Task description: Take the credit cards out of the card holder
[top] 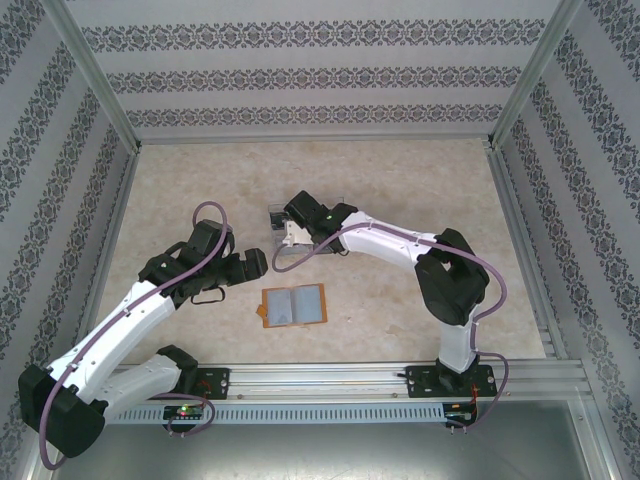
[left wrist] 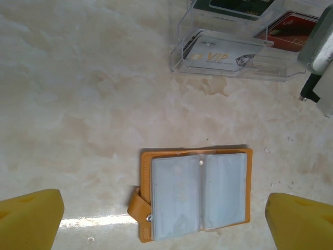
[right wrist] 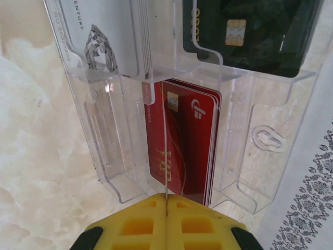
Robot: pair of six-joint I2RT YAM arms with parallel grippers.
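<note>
Your left gripper [left wrist: 164,221] is the nearer one. Its jaws stand spread as wide as they go and hold nothing, and the card holder [left wrist: 195,194] lies open and flat on the table just ahead, between the two fingertips. Its opened width runs from jaw to jaw and its fold points along your approach. Its sleeves look pale, and you cannot tell whether any credit cards are inside. Your right gripper [right wrist: 166,216] is beyond the holder at the clear tray [right wrist: 104,156], jaws pressed together above a red card [right wrist: 190,151]. A thin edge at their seam may be a card.
</note>
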